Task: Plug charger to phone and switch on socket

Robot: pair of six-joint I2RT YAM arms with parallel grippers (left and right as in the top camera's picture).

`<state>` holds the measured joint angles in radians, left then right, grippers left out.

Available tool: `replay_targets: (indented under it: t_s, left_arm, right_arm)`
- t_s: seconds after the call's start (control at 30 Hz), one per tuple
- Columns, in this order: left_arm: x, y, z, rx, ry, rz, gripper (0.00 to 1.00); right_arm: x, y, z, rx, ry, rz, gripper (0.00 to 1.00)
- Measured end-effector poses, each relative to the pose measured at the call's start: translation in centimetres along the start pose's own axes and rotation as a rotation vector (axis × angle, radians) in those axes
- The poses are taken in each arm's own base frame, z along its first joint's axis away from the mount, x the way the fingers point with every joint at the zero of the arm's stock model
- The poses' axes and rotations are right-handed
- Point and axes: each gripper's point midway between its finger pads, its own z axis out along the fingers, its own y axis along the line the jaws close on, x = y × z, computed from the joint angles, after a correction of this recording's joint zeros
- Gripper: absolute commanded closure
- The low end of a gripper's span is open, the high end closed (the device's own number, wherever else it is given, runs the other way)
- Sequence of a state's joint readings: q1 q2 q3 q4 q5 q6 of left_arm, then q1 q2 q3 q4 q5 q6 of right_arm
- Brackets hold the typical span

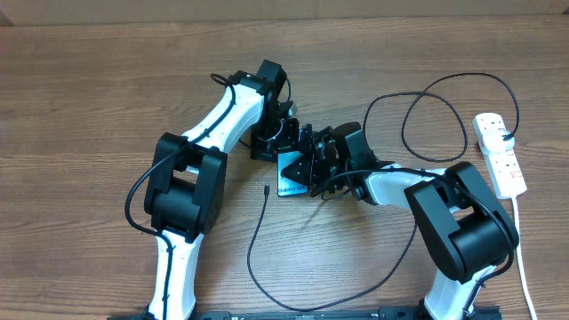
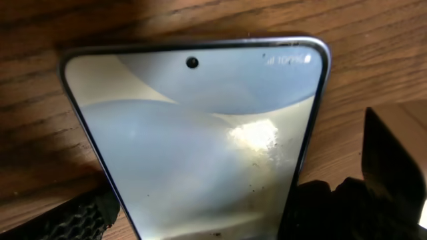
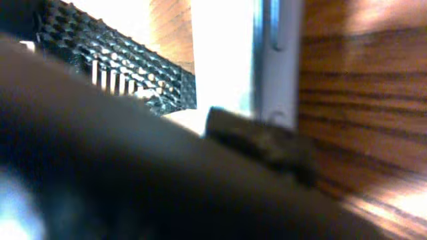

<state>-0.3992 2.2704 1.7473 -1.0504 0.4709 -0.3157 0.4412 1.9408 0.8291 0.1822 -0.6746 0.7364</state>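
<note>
The phone (image 1: 290, 174) lies on the wooden table between the two arms, its pale blue screen up. My left gripper (image 1: 283, 149) stands open astride it. In the left wrist view the phone (image 2: 200, 133) fills the frame, and a strip of wood shows between its left edge and my honeycomb finger pad (image 2: 73, 219). My right gripper (image 1: 313, 167) sits at the phone's right side. In the right wrist view the phone's edge (image 3: 273, 60) runs down under a dark blurred finger, and the gripper is still closing. The charger's plug tip (image 1: 267, 188) lies free just left of the phone.
The black charger cable (image 1: 258, 260) loops along the front of the table and up to the socket (image 1: 500, 153), a white power strip at the right edge. A thick white cord (image 1: 523, 253) trails from the strip toward the front. Both arm bases stand at the near edge.
</note>
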Motion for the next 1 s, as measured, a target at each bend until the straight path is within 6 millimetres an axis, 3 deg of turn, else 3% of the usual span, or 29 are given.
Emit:
replay_targets:
  t_s: [0.13, 0.2, 0.57, 0.7, 0.83, 1.0]
  left_arm:
    - [0.1, 0.0, 0.0, -0.001, 0.005, 0.018, 0.00]
    - [0.2, 0.0, 0.0, -0.001, 0.008, 0.032, 0.00]
    - [0.4, -0.5, -0.1, 0.038, 0.022, 0.054, 0.00]
    - [0.3, -1.8, -0.2, 0.184, 0.043, 0.092, 0.00]
    - [0.2, -3.0, -0.9, 0.394, 0.062, 0.126, 0.01]
    - [0.6, -4.8, -3.0, 0.648, 0.066, 0.182, 0.15]
  right_arm:
    - [0.0, -0.1, 0.0, 0.001, 0.002, -0.004, 0.89]
    - [0.1, -0.5, 0.1, 0.007, 0.004, 0.002, 0.96]
    - [0.0, -0.2, -0.3, -0.034, 0.026, 0.005, 0.96]
    - [-0.5, -0.4, -1.9, -0.110, 0.044, 0.033, 0.96]
    - [-1.6, 1.5, -4.0, -0.270, 0.058, -0.021, 0.96]
    - [-1.8, 3.4, -5.4, -0.386, 0.085, -0.069, 0.96]
